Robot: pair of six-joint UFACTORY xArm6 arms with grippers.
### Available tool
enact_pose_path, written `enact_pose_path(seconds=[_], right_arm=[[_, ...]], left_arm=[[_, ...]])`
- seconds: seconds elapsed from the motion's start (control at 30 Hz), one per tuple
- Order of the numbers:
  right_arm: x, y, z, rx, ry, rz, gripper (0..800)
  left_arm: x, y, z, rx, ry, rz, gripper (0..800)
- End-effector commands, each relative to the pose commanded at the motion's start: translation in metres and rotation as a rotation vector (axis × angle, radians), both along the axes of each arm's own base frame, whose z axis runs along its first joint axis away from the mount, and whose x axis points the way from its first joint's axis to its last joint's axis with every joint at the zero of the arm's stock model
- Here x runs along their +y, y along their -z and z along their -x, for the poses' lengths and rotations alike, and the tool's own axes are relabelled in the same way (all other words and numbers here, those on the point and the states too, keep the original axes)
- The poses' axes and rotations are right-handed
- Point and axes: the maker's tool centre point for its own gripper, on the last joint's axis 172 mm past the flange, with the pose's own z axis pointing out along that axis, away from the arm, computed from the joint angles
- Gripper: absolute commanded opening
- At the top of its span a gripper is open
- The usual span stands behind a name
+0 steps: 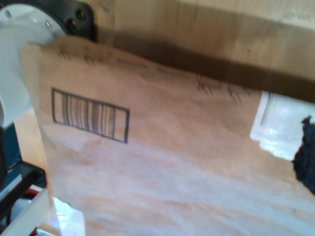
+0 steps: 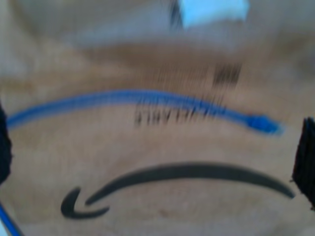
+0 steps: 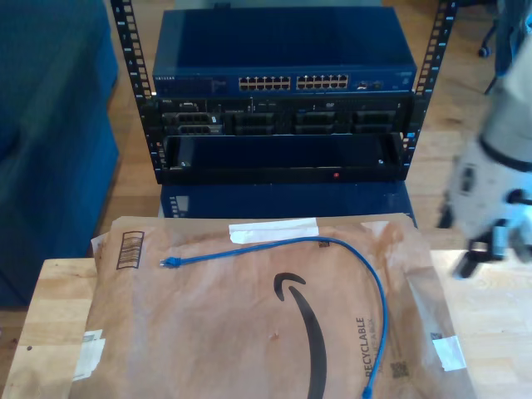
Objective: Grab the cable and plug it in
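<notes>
The cable [image 3: 249,251] is thin and bright blue. It lies loose on a brown paper mailer [image 3: 208,332], curving from one plug [image 3: 169,263] near the barcode to its other end [image 3: 366,391] at the front edge. In the second wrist view, which is blurred, the cable [image 2: 123,96] and a plug [image 2: 263,123] lie below my second gripper [image 2: 153,157]. That gripper is open, its dark fingertips [image 2: 305,162] far apart and holding nothing. The first wrist view looks at the mailer's barcode [image 1: 90,115]. One dark fingertip [image 1: 307,155] of my first gripper shows at the picture's edge.
A rack holds a blue network switch with rows of ports [image 3: 291,82] behind the wooden table [image 3: 58,291]. A blurred white arm [image 3: 499,166] hangs at the exterior view's right, past the mailer's edge. A blue seat [image 3: 50,125] stands at the exterior view's left.
</notes>
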Motion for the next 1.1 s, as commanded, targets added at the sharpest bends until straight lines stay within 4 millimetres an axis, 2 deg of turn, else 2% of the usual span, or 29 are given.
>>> enact_pose_path(seconds=[0.13, 0.23, 0.4, 0.53, 0.7, 0.87, 0.97, 1.1], right_arm=[[0.056, 0.014, -0.011, 0.005, -0.025, 0.009, 796], [0.093, 0.032, -0.011, 0.011, -0.064, 0.016, 796], [0.154, 0.054, -0.024, -0.03, -0.09, 0.005, 796], [0.194, 0.068, -0.032, -0.032, -0.117, 0.008, 796], [0.24, 0.098, -0.041, -0.06, -0.151, -0.004, 796], [0.267, 0.117, -0.069, -0.113, -0.103, -0.034, 796], [0.28, 0.13, -0.079, -0.109, -0.078, -0.032, 796], [0.288, 0.146, -0.095, -0.115, -0.057, -0.011, 794]], left_arm=[[0.003, 0.01, -0.008, 0.0, -0.02, -0.009, 800], [0.005, 0.013, -0.009, 0.003, -0.047, -0.021, 800], [0.003, 0.013, -0.01, 0.003, -0.052, -0.019, 800], [-0.001, 0.015, -0.017, -0.014, -0.063, -0.003, 800], [-0.002, 0.025, -0.023, -0.017, -0.073, 0.011, 800], [-0.003, 0.031, -0.035, -0.047, -0.088, 0.019, 800], [-0.007, 0.039, -0.041, -0.049, -0.103, 0.042, 800], [-0.005, 0.041, -0.045, -0.059, -0.107, 0.038, 800]])
